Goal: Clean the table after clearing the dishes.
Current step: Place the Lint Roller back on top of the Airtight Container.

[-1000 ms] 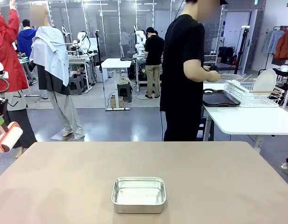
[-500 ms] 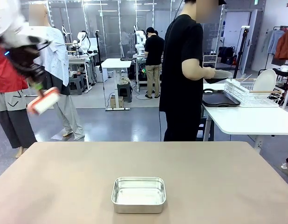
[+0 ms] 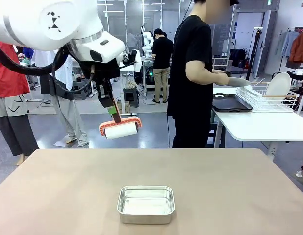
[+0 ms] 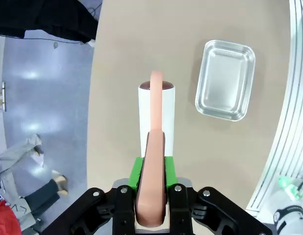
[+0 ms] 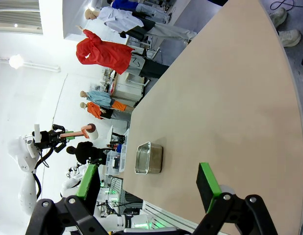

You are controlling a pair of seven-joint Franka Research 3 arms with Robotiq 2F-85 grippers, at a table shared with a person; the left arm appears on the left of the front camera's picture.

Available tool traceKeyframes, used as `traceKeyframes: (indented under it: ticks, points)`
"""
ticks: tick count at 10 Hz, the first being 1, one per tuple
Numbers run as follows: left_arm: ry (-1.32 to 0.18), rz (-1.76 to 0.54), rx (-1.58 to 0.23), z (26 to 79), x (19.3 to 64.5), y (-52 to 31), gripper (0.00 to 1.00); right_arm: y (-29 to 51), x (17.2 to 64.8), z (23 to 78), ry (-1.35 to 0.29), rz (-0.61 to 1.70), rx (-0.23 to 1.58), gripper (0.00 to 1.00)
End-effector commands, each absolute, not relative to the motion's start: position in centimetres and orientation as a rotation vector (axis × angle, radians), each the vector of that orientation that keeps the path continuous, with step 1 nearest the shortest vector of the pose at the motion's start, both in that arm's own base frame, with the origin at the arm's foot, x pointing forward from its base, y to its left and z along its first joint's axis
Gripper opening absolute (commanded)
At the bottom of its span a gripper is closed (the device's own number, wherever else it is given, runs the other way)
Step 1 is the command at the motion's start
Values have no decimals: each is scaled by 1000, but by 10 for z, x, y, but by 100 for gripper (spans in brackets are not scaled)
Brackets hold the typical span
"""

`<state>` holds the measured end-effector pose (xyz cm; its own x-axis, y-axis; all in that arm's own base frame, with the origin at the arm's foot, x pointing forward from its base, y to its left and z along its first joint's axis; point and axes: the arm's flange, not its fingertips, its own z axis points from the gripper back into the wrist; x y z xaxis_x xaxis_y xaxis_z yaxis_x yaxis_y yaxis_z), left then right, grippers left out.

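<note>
The large matte beige-brown rectangular table (image 3: 230,181) spreads wide, hard and flat, bearing a small shiny steel pan (image 3: 145,203) at six o'clock. At ten o'clock, above its far edge, the left gripper (image 3: 111,108) pinches the stiff salmon handle of a light white lint roller (image 3: 121,130); that handle looks the right hold. The right gripper (image 5: 149,188) hangs fully spread and empty.

no words, numbers or brand names can be read anywhere. the one mark is a small black geometric emblem on the white shell of the left arm (image 3: 53,22), above and behind the fingers; it spells nothing legible.
</note>
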<state>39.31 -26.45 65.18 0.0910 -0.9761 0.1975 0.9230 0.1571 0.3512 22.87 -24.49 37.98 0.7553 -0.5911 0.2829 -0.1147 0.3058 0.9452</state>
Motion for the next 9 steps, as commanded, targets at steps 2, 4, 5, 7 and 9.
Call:
traceKeyframes:
  ticks: [2,4,5,7,9]
  points:
    - [-223,-1596,50,603,359,-268,21,-239,227,380,-698,-341,1249,100]
    - [-258,-1529,122,623,364,-260,21,-239,227,380,-698,-341,1249,100]
    - [-287,-1528,90,613,373,-274,21,-239,227,380,-698,-341,1249,100]
    - [-287,-1528,90,613,373,-274,21,-239,227,380,-698,-341,1249,100]
    - [-262,-1534,87,608,371,-275,21,-239,227,380,-698,-341,1249,100]
